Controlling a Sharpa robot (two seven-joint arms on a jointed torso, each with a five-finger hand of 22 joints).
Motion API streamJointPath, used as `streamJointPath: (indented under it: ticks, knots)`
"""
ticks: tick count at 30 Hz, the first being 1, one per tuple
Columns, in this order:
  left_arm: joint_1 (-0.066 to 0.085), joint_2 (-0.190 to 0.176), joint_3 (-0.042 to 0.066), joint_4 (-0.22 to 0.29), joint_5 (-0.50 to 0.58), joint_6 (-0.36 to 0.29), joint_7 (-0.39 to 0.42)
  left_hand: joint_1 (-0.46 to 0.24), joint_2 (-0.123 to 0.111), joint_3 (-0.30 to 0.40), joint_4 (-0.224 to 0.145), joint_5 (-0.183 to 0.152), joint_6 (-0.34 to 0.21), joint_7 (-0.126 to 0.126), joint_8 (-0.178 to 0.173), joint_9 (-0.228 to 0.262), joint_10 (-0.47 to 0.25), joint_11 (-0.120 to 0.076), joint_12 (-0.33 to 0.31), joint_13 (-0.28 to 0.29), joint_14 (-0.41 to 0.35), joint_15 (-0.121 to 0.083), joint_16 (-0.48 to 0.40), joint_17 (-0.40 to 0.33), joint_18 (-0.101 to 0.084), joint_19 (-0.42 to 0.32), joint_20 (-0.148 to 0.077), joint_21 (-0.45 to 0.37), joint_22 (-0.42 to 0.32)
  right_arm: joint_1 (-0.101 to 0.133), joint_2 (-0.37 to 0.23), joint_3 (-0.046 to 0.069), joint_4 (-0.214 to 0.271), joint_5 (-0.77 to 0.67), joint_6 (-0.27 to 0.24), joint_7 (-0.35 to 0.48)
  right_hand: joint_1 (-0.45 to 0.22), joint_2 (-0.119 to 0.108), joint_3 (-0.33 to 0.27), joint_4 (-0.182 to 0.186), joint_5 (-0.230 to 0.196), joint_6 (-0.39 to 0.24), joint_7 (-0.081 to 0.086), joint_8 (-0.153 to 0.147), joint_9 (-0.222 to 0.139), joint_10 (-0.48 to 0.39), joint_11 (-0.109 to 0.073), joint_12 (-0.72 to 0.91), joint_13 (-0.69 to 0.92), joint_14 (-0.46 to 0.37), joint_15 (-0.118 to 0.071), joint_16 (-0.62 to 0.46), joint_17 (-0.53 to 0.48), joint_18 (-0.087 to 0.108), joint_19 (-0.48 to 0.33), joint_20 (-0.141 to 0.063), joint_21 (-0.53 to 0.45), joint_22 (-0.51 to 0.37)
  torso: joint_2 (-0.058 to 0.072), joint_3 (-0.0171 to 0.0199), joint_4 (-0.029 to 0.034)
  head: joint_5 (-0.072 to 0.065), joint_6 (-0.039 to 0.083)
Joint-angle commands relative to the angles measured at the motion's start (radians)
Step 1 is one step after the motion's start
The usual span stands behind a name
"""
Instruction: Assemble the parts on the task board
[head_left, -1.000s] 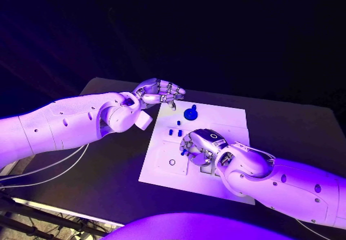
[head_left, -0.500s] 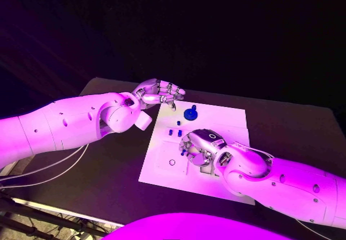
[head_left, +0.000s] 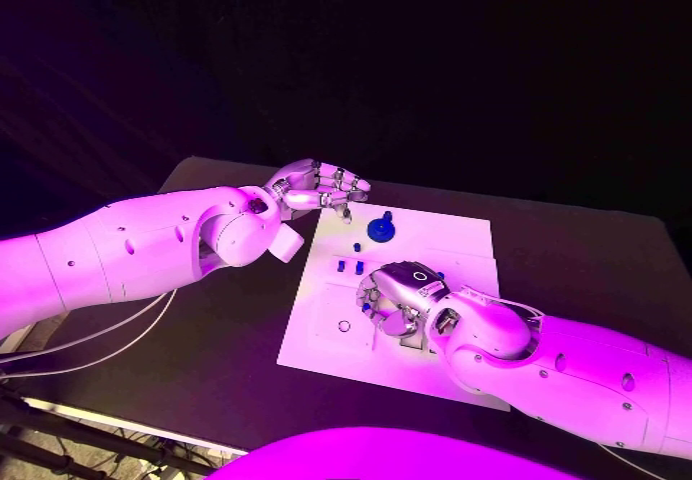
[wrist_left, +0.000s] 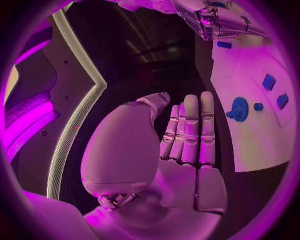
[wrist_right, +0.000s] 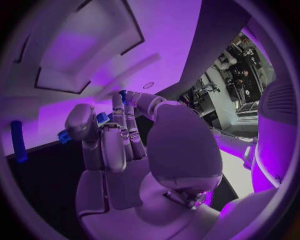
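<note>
Slightly nearer the board's left side than a second ago, the right hand (head_left: 400, 298) rests over the middle of the task board (head_left: 454, 235), fingers curled over small blue parts (wrist_right: 100, 119); whether it grips one cannot be told. Beyond it, two small blue pieces (head_left: 348, 266) lie on the white plate, then a round blue gear (head_left: 381, 229). Farthest, the left hand (head_left: 317, 186) hovers at the board's far left corner above the worktop (head_left: 577, 240), fingers loosely bent, holding nothing.

Everything is bathed in pink-purple light, and the room behind is left dark. The white task board (head_left: 433, 240) is lit brightly. Straight edges are bent in the round wrist pictures.
</note>
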Motion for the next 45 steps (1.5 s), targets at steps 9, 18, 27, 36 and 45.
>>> streamJointPath:
  ticks: [9,18,27,36,45]
  knots:
    - [0.001,0.001,0.000,-0.001,-0.008,0.024,0.000,0.000,0.002,-0.007,0.002,-0.001,-0.005,0.000,0.006,-0.001,-0.009,0.000,-0.005,-0.002,-0.003,0.003,-0.005,-0.002,0.014,-0.001,0.003,-0.006,-0.003,-0.005,-0.010,-0.005,-0.003,-0.020,-0.038,-0.002,-0.008,-0.031,-0.012,-0.005,0.000,-0.093,0.016,-0.066,-0.024,-0.132,0.026,-0.008,-0.002,-0.002,0.031,-0.037,-0.063,0.023,-0.052,0.019,-0.100,-0.049,0.000,0.0010,-0.0010,-0.002,0.008]
    - [0.000,0.001,0.000,-0.002,-0.007,0.020,0.003,0.000,0.002,-0.007,0.003,-0.001,-0.005,0.000,0.005,-0.001,-0.010,0.001,-0.005,-0.003,-0.003,0.003,-0.006,-0.002,0.014,-0.001,0.003,-0.007,-0.003,-0.004,-0.046,-0.004,0.034,-0.005,-0.106,-0.005,-0.009,-0.043,-0.043,-0.005,-0.001,-0.116,0.014,-0.087,-0.030,-0.178,0.030,0.015,0.002,-0.016,0.036,-0.048,-0.086,0.028,-0.066,0.026,-0.131,-0.063,0.000,0.0012,-0.0008,-0.008,0.015]
    - [0.000,-0.001,0.000,0.002,0.007,0.016,0.008,0.000,0.002,-0.007,0.003,-0.001,-0.006,0.000,0.005,-0.001,-0.010,0.001,-0.006,-0.003,-0.003,0.003,-0.006,-0.002,0.014,-0.001,0.003,-0.007,-0.003,0.026,-0.151,0.008,0.124,0.019,-0.080,-0.027,-0.011,-0.043,-0.067,0.002,0.000,-0.110,0.017,-0.088,-0.029,-0.180,0.028,0.037,0.005,-0.016,0.034,-0.049,-0.092,0.027,-0.059,0.026,-0.125,-0.060,-0.001,-0.0006,-0.0024,-0.029,0.027]
    - [0.000,-0.005,-0.001,0.003,0.010,0.016,0.015,0.001,0.003,-0.007,0.003,-0.001,-0.007,0.000,0.005,-0.001,-0.011,0.001,-0.006,-0.003,-0.003,0.004,-0.006,-0.002,0.014,-0.001,0.003,-0.008,-0.004,0.103,-0.291,0.026,0.160,0.141,0.062,-0.056,-0.007,-0.042,-0.181,0.035,0.002,-0.120,0.016,-0.108,-0.034,-0.218,0.025,0.084,0.003,0.008,0.031,-0.029,-0.058,0.019,-0.021,0.023,-0.098,-0.046,-0.002,-0.0003,-0.0028,-0.058,0.041]
    - [-0.002,-0.006,-0.002,0.000,0.011,0.019,0.014,0.001,0.002,-0.008,0.003,-0.001,-0.008,0.000,0.005,-0.001,-0.011,0.001,-0.006,-0.004,-0.003,0.004,-0.007,-0.003,0.014,-0.001,0.003,-0.009,-0.004,0.126,-0.313,0.028,0.102,0.154,0.111,-0.031,0.102,0.010,-0.465,0.123,0.008,-0.123,0.009,-0.141,-0.045,-0.283,0.030,0.158,0.001,0.010,0.035,-0.033,-0.068,0.023,-0.019,0.023,-0.145,-0.066,0.000,0.0020,-0.0022,-0.061,0.046]
